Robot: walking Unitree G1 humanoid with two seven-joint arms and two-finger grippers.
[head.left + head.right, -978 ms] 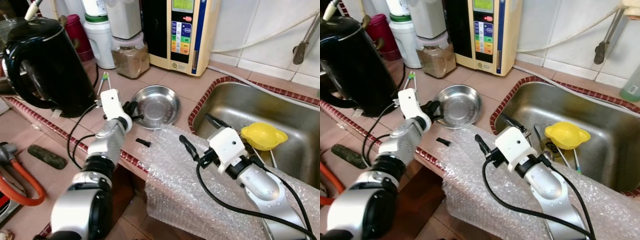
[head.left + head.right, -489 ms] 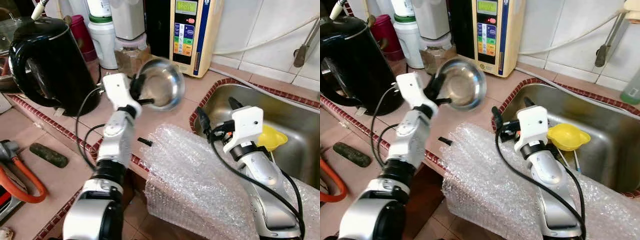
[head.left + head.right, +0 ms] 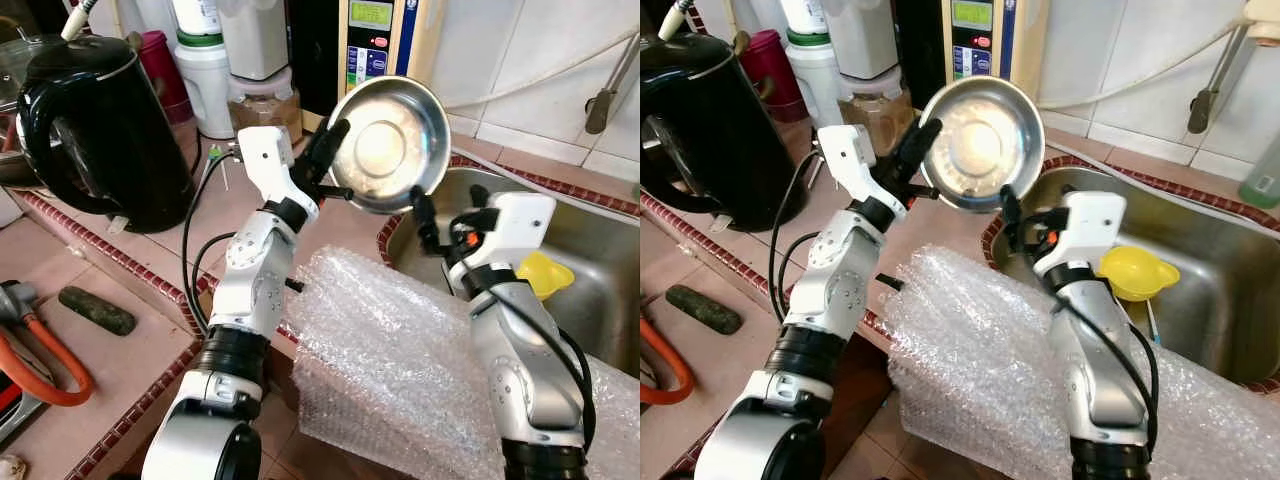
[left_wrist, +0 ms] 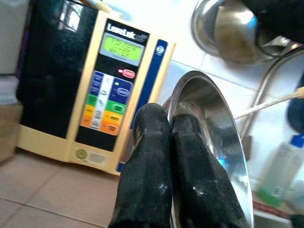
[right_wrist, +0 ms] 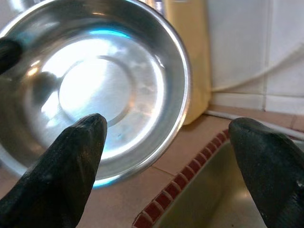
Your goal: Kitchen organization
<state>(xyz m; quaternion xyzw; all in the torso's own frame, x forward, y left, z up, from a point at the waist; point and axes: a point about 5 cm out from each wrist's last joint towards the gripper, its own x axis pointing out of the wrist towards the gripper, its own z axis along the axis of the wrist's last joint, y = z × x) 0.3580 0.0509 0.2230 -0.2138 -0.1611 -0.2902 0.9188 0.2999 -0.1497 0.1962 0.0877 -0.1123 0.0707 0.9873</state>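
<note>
My left gripper [image 3: 333, 160] is shut on the rim of a steel bowl [image 3: 392, 143], held up in the air and tilted on edge above the counter near the sink's left rim. The left wrist view has both black fingers [image 4: 159, 161] pinching the steel bowl [image 4: 213, 137]. My right gripper [image 3: 447, 205] is open, raised just right of and below the bowl, and faces its hollow side. The steel bowl [image 5: 95, 90] sits beyond its left finger in the right wrist view, with no contact.
A black kettle [image 3: 95, 125] stands at the left. Jars [image 3: 205, 70] and a cream water machine [image 3: 375, 40] line the back wall. The steel sink [image 3: 590, 240] holds a yellow funnel [image 3: 545, 272]. Bubble wrap [image 3: 390, 370] drapes over the counter's front edge.
My left gripper has carried the bowl higher and to the right, tipping it more upright. The right gripper has risen and closed in on the bowl.
</note>
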